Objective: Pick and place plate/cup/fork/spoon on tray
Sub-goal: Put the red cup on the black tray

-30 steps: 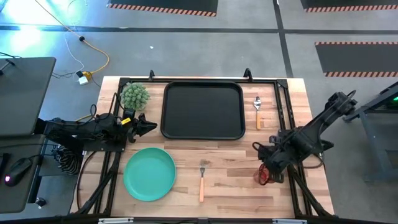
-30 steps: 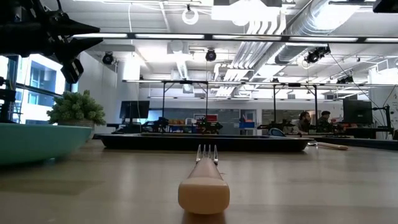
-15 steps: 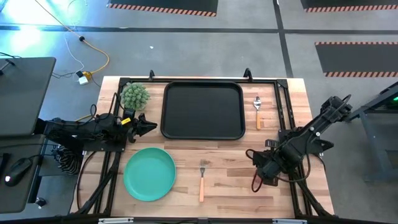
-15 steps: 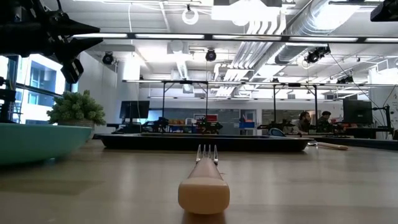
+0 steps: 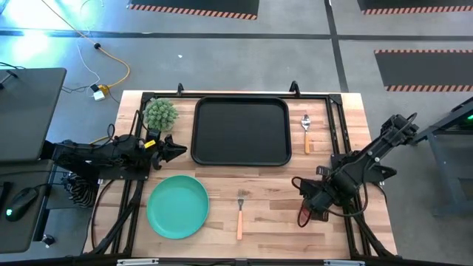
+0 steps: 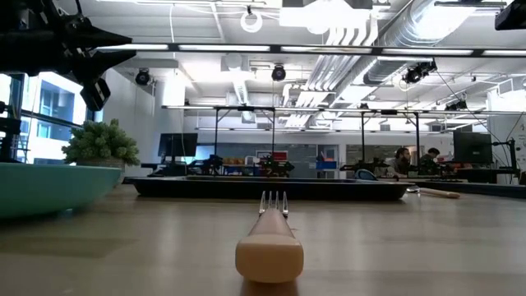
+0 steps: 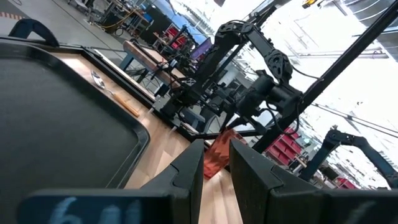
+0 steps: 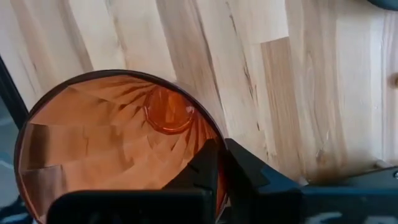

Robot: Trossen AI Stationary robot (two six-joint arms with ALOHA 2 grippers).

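R gripper (image 5: 310,209) sits low over the table's right-front area, fingers (image 8: 208,163) pinched together on the rim of the cup (image 8: 118,140), one inside the wall, one outside; cup is upright, so the wrist cam looks down into its mouth and base. From the high view only a sliver of red shows under the arm, so whether the cup touches the table (image 5: 273,214) can't be told, and the low view doesn't catch it at all. L gripper (image 5: 176,151) waits at the table's left side, just beside the tray's (image 5: 240,130) left edge, jaws a narrow gap apart w/ nothing between them; its wrist cam shows the cup as a red patch partly hidden behind the fingers. Count: 1 cup, 1 plate (image 5: 177,206), 1 fork (image 5: 239,213), 1 spoon (image 5: 306,133), 1 tray, 1 small potted plant (image 5: 160,114). Plate lies front-left on the wood, apart from the tray; fork lies between plate and cup, tines toward the tray; spoon lies just right of the tray, off it. In the low view the plate is cut off at the edge and the fork's handle end hides most of its length.
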